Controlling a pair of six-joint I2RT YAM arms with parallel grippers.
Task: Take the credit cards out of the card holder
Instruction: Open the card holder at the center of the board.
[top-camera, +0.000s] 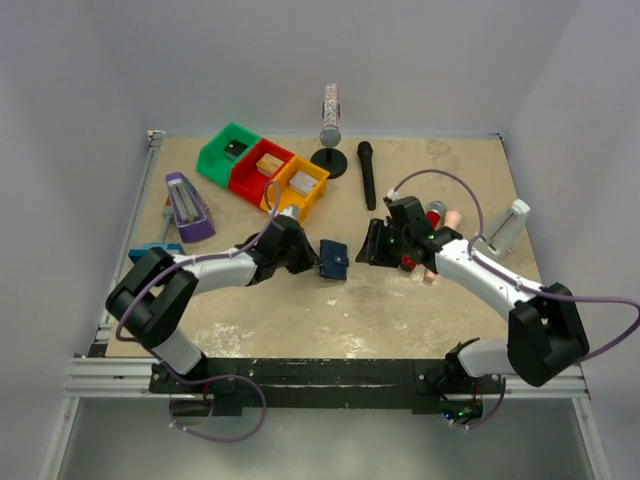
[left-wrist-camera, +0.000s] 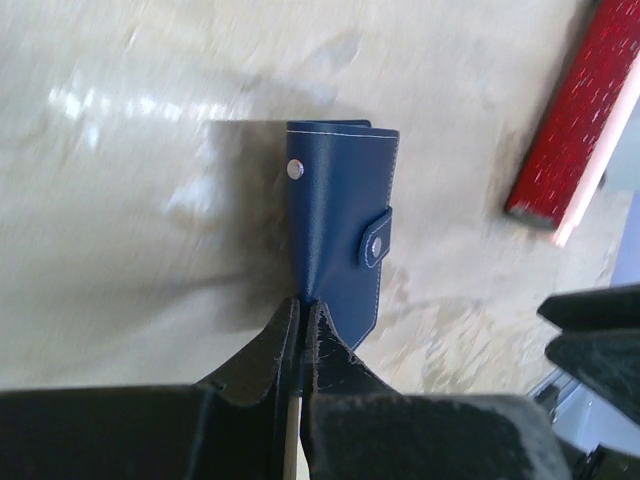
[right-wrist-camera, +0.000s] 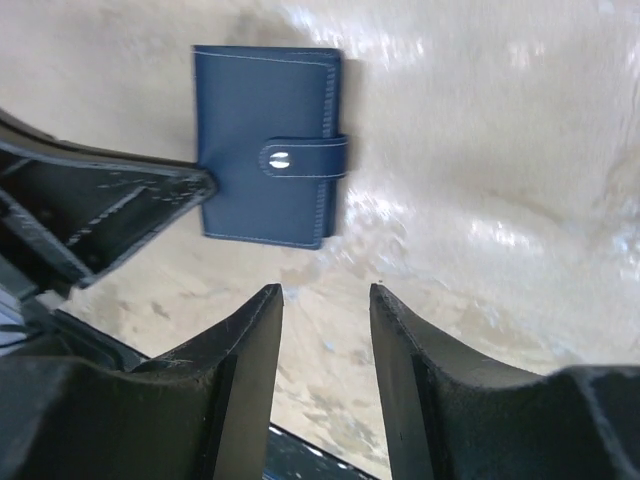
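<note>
**Clerk:** Start with the largest item.

**Inspector:** One table (top-camera: 300, 320), tan top. Two arms are mounted at its near edge.

**Clerk:** Containers?

**Inspector:** Three bins in a row toward the far-left corner: one green bin (top-camera: 222, 160), one red bin (top-camera: 250, 180) and one yellow bin (top-camera: 297, 192). Each has a small block inside.

**Clerk:** Loose items?

**Inspector:** One purple stapler-like block (top-camera: 187, 208) lies near the left edge. One black microphone (top-camera: 367, 173) lies toward the far edge. One glittery microphone (top-camera: 331, 115) stands upright on a round base at the far edge. One white object (top-camera: 507, 225) is near the right edge.

**Clerk:** The card holder?

**Inspector:** One card holder (top-camera: 334, 259), dark blue. It is at the middle of the table, between the two grippers. It is folded closed with its tab snapped down.

**Clerk:** Grippers?

**Inspector:** The left gripper (left-wrist-camera: 302, 305) has its fingers pinched together on one edge of the holder. The right gripper (right-wrist-camera: 325, 300) has its fingers spread, nothing between them. It is just beside the holder on the opposite side and does not touch it.
</note>
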